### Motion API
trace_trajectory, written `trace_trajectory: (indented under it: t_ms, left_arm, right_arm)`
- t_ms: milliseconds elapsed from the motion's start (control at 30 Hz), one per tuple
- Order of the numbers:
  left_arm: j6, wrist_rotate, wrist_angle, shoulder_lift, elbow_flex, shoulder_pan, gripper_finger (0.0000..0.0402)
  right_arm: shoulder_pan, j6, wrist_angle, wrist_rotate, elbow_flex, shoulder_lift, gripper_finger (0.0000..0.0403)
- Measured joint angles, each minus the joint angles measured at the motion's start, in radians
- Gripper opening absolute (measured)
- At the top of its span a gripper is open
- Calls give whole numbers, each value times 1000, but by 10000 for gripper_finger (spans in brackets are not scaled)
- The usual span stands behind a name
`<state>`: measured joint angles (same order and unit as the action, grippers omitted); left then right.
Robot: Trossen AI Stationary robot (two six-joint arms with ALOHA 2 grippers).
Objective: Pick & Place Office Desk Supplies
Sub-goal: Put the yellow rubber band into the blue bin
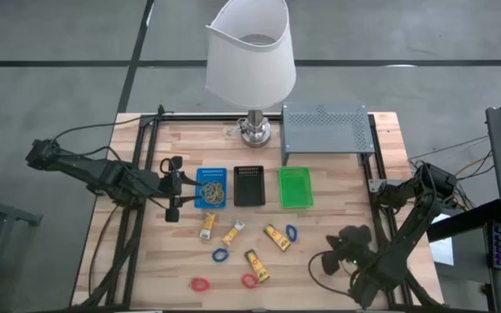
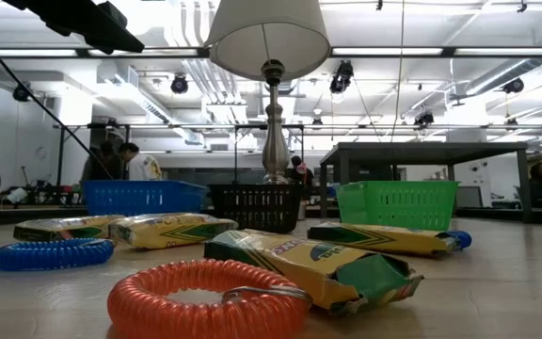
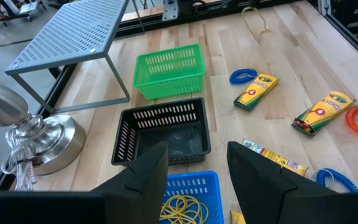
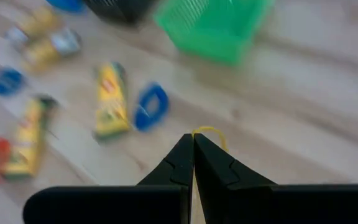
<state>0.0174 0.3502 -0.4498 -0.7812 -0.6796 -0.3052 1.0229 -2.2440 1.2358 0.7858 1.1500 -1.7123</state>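
Note:
My right gripper [image 1: 330, 261] hangs over the table's near right part, shut on a thin tan rubber band [image 4: 209, 132]. My left gripper [image 1: 174, 188] stands open, holding nothing, just left of the blue tray [image 1: 211, 187], which holds rubber bands [image 3: 182, 208]. On the wood lie yellow packets [image 1: 277, 236] [image 1: 257, 265] [image 1: 233, 233], blue rings [image 1: 290, 232] [image 1: 221, 255] and red rings [image 1: 249, 280] [image 1: 200, 283]. The black tray [image 1: 248, 185] and green tray [image 1: 295, 187] stand in a row right of the blue one. My right gripper pinches the rubber band between the free ends of its two fingers. A small loop of the band [image 4: 211, 130] sticks out past the fingertips. The fingers slant downward toward the table. More of the band hangs from them as a strand.
A lamp with a white shade [image 1: 252, 61] and metal foot [image 1: 255, 130] stands at the far middle. Right of it is a grey perforated shelf [image 1: 324, 130]. Black frame rails run along the table's left and right edges.

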Motion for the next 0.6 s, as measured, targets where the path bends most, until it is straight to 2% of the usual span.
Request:
trace_trajectory:
  t_ms: [200, 367, 467, 600]
  left_arm:
    - [0, 0, 0, 0, 0, 0, 168]
    - [0, 0, 0, 0, 0, 0, 168]
    - [0, 0, 0, 0, 0, 0, 168]
    - [0, 0, 0, 0, 0, 0, 168]
  right_arm:
    - [-5, 0, -5, 335, -38, 0, 8]
    - [-18, 5, -12, 572, -67, 0, 8]
    - [-38, 25, -19, 671, -86, 0, 8]
    - [-72, 31, -24, 736, -106, 0, 8]
